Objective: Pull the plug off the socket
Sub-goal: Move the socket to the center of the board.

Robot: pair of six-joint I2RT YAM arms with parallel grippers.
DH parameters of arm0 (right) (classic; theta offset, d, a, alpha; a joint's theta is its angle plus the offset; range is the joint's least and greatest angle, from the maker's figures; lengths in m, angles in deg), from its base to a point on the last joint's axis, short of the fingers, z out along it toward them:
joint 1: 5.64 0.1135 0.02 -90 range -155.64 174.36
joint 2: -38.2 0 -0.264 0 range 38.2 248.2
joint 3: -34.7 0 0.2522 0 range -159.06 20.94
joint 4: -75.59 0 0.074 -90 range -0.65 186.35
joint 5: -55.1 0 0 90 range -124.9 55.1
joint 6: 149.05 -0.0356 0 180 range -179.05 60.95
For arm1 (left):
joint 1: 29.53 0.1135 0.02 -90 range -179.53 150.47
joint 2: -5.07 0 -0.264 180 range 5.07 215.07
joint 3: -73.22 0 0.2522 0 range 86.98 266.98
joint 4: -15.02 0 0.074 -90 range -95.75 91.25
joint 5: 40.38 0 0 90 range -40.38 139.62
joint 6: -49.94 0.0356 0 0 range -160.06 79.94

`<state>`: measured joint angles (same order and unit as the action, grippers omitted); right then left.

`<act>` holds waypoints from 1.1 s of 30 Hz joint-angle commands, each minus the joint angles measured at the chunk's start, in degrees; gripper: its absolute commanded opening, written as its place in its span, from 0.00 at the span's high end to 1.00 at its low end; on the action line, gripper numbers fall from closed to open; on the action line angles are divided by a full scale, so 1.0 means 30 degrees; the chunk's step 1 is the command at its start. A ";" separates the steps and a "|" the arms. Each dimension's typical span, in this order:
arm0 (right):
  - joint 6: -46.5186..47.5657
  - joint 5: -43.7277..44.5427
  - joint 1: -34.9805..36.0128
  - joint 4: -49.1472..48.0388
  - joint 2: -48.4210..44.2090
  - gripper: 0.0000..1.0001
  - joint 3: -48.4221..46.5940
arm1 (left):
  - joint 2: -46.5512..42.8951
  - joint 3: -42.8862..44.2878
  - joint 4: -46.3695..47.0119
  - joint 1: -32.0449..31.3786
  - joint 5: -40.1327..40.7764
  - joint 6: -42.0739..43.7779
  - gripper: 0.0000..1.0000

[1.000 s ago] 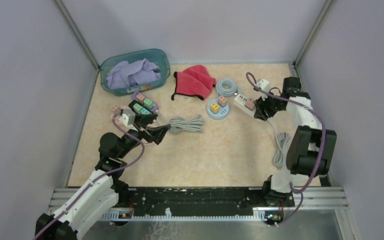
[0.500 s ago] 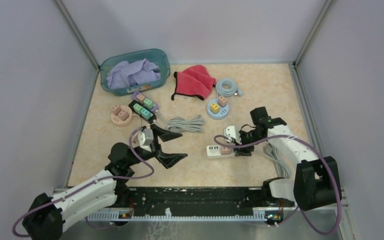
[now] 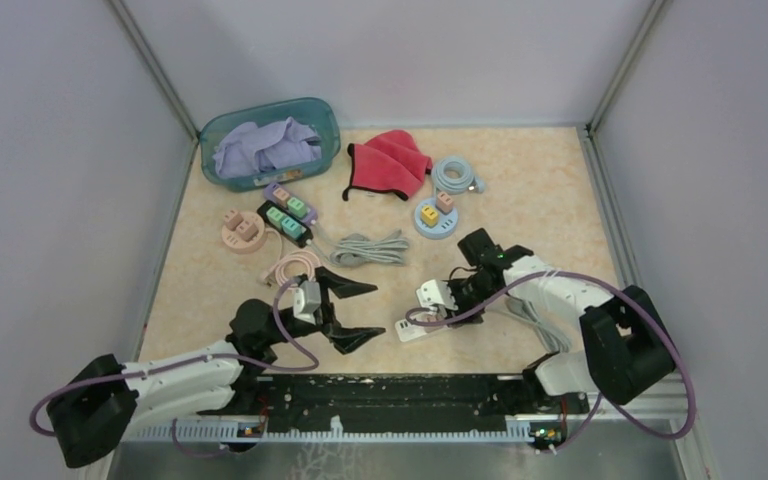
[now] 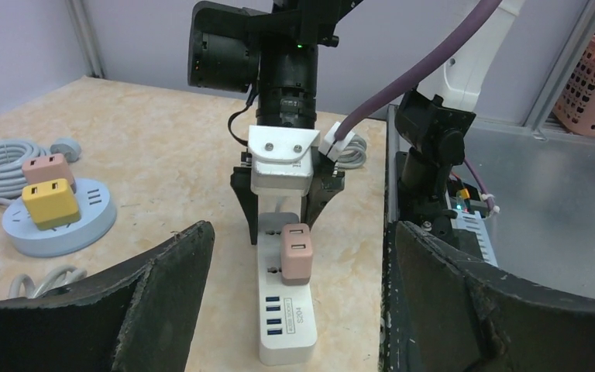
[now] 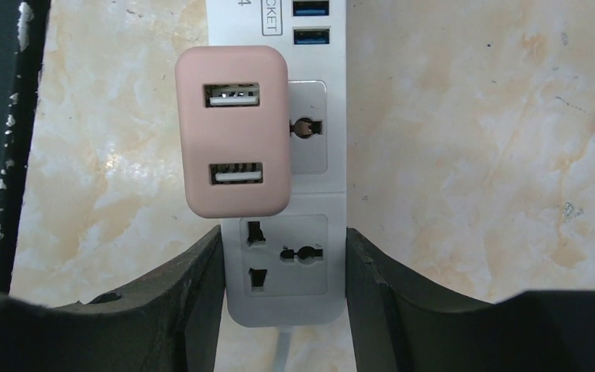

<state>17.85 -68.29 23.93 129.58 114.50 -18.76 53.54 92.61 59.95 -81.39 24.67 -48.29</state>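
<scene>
A white power strip (image 4: 287, 325) lies on the table near the front edge, with a pink two-port USB plug (image 4: 295, 253) seated in one of its sockets. My right gripper (image 5: 283, 288) is shut on the strip's cable end, one finger against each long side. The plug (image 5: 232, 132) sits just ahead of those fingers, and the socket between them is empty. In the top view the right gripper (image 3: 448, 300) stands over the strip (image 3: 412, 330). My left gripper (image 3: 365, 310) is wide open and empty, well higher than the strip's USB end, facing it.
A teal basket (image 3: 322, 112) of purple cloth stands at the back left, and a red cloth (image 3: 390, 160) and a coiled cable (image 3: 452, 172) at the back. A blue round socket (image 3: 436, 217), a black strip (image 3: 285, 218), a pink round socket (image 3: 243, 230) and a grey cable bundle (image 3: 370, 247) lie mid-table.
My right gripper has carried the power strip from the far right to the front middle. My left arm has swung down and right, its open jaws now facing the strip.
</scene>
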 commanded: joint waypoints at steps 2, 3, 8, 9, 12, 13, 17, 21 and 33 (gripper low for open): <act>-0.1118 0.0069 0.0490 -0.2288 -0.0257 0.38 0.0442 | 0.1594 -0.0239 0.3454 -0.0752 0.0748 0.0732 0.08; -0.1385 0.0016 0.0488 -0.2542 -0.0461 0.32 0.0609 | 0.1942 -0.0262 0.3842 -0.0863 0.0899 0.0730 0.08; -0.2414 -0.0192 0.0252 -0.2420 -0.2345 0.13 0.0519 | 0.3625 0.0114 0.4622 -0.1633 0.1602 0.1199 0.10; -0.2284 -0.0496 -0.0014 -0.2031 -0.2802 0.12 0.0391 | 0.3968 0.0354 0.4336 -0.1845 0.1812 0.1484 0.11; -0.1626 -0.2248 -0.1320 -0.0509 -0.3807 0.11 -0.0096 | 0.4957 0.1631 0.2086 -0.2732 0.2494 0.3139 0.19; -0.1331 -0.2731 -0.1818 0.0257 -0.4139 0.11 -0.0323 | 0.5328 0.2126 0.1587 -0.3088 0.2734 0.3543 0.21; -0.0575 -0.3547 -0.3089 0.2317 -0.5462 0.12 -0.1432 | 0.6944 0.3170 0.1038 -0.3998 0.3184 0.4313 0.24; -0.0577 -0.5120 -0.4089 0.3092 -0.6180 0.14 -0.2057 | 0.8625 0.4187 0.0671 -0.4131 0.3171 0.4097 0.25; -0.0185 -0.5359 -0.5664 0.2411 -0.7299 0.20 -0.0118 | 1.1498 0.9226 -0.6276 -0.4098 0.5179 0.1266 0.00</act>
<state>15.93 -82.17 7.21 137.77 94.41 -19.53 87.11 116.13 50.09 -93.45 36.87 -40.11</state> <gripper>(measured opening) 0.801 0.998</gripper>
